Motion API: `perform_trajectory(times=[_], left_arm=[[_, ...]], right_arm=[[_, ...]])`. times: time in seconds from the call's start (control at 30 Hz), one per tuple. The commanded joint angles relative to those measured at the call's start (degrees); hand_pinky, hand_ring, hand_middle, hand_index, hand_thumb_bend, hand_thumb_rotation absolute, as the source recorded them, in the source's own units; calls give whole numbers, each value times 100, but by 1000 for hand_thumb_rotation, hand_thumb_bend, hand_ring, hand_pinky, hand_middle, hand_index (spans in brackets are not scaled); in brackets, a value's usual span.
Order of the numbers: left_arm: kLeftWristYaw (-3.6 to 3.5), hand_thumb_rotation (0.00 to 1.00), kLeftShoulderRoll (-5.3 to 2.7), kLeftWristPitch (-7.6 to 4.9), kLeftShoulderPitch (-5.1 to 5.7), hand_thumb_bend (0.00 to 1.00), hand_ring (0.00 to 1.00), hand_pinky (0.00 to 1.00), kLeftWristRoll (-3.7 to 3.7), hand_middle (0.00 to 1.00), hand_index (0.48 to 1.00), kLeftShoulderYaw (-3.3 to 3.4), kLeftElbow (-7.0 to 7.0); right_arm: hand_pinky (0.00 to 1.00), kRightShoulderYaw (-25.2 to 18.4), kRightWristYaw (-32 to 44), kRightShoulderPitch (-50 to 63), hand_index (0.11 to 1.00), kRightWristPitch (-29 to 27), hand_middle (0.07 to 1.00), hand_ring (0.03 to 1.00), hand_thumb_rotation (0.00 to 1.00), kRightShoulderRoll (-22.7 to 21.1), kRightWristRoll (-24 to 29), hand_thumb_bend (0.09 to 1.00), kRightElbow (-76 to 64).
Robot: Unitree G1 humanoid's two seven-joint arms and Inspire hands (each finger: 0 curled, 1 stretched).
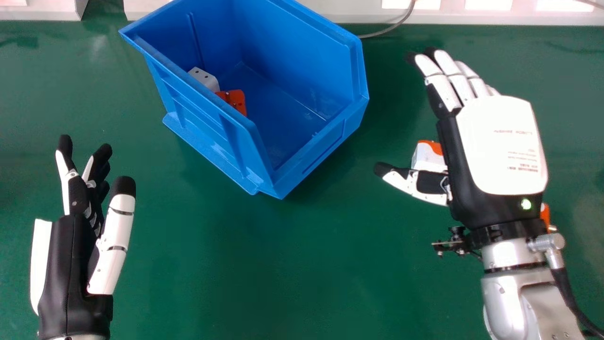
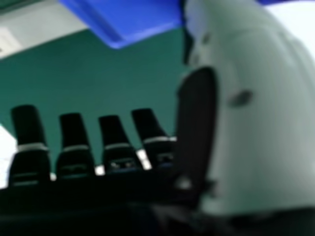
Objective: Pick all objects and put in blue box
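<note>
The blue box (image 1: 302, 108) stands at the far middle of the head view, holding a white block (image 1: 204, 79) and an orange piece (image 1: 234, 100) against its left wall. My right hand (image 1: 500, 146) is right of the box, palm down with its fingers straight. Partly hidden under it, a white and orange object (image 1: 428, 157) shows beside the thumb, and an orange part (image 1: 545, 216) peeks out by the wrist. In the right hand view the right hand (image 2: 118, 160) is open, with the box (image 2: 133, 17) beyond. My left hand (image 1: 89, 212) is open and empty at the left.
The green table (image 1: 226, 264) lies under everything. A grey cable (image 1: 391, 28) runs behind the box to the white edge (image 1: 472, 16) at the far side.
</note>
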Motion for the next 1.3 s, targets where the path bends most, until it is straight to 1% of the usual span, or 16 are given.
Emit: perform_trajectory(times=[0.0, 0.17, 0.33, 0.43, 0.47, 0.57, 0.63, 0.7, 0.73, 0.83, 0.87, 0.9, 0.97, 1.03, 1.23, 1.27], left_arm=[[18, 810, 24, -157, 32, 370, 967, 968, 8, 950, 953, 28, -48], [28, 800, 15, -94, 61, 395, 972, 978, 0, 954, 953, 21, -106], [3, 803, 26, -148, 16, 398, 975, 986, -38, 956, 956, 25, -49], [47, 806, 23, -151, -4, 429, 961, 959, 19, 947, 945, 40, -47], [45, 803, 29, -134, -5, 433, 959, 957, 12, 946, 944, 43, -61], [-5, 781, 48, -94, -1, 426, 963, 962, -65, 953, 951, 43, -95], [-13, 766, 46, -90, 7, 419, 962, 963, -80, 953, 952, 49, -103], [-6, 749, 40, -80, 24, 412, 960, 966, -57, 949, 949, 51, -131], [2, 756, 37, -110, 22, 417, 959, 962, -40, 949, 948, 54, -122], [-9, 771, 48, -135, 37, 427, 957, 953, -41, 948, 947, 65, -123], [-2, 778, 52, -151, 43, 424, 957, 949, -24, 949, 947, 72, -120], [16, 792, 50, -148, 51, 452, 956, 944, 5, 949, 946, 78, -131], [20, 785, 58, -150, 63, 439, 958, 949, 28, 950, 947, 82, -149], [11, 781, 52, -122, 69, 422, 959, 952, -8, 951, 947, 82, -164], [38, 765, 6, -86, 152, 420, 961, 950, 12, 955, 948, 56, -272], [26, 768, 7, -84, 166, 425, 960, 948, -6, 953, 947, 52, -284]], right_arm=[[706, -142, -10, -170, 845, 46, 876, 845, 262, -35, -28, 554, 202], [686, -193, -63, -549, 821, 26, 860, 825, 235, -141, -7, 579, 944], [702, -141, 197, -1096, 832, 90, 868, 830, 250, -255, 61, 575, 1818], [750, -63, 567, -1473, 852, 157, 887, 856, 281, -334, 102, 554, 2344], [756, -34, 671, -1604, 855, 162, 889, 859, 290, -356, 113, 552, 2520], [767, 112, 992, -2033, 865, 193, 897, 867, 322, -431, 79, 539, 3050], [763, 208, 1138, -2367, 859, 150, 895, 867, 316, -453, 115, 547, 3486], [764, 317, 1216, -2683, 851, 80, 892, 866, 297, -465, 134, 558, 3924], [762, 371, 1261, -2818, 848, 56, 890, 864, 290, -466, 140, 563, 4100], [774, 559, 1460, -3173, 846, 24, 892, 867, 279, -479, 119, 570, 4539], [775, 618, 1506, -3289, 843, 11, 891, 867, 272, -476, 118, 577, 4691], [770, 685, 1521, -3403, 837, -11, 888, 863, 262, -474, 109, 590, 4853], [751, 797, 1508, -3587, 826, -38, 877, 852, 251, -464, 101, 605, 5121], [746, 905, 1494, -3767, 825, -71, 875, 850, 253, -450, 99, 601, 5388], [761, 1203, 1543, -4200, 827, -51, 873, 853, 270, -383, 143, 561, 5966], [756, 1241, 1580, -4254, 822, -44, 868, 849, 270, -373, 168, 556, 6041]])
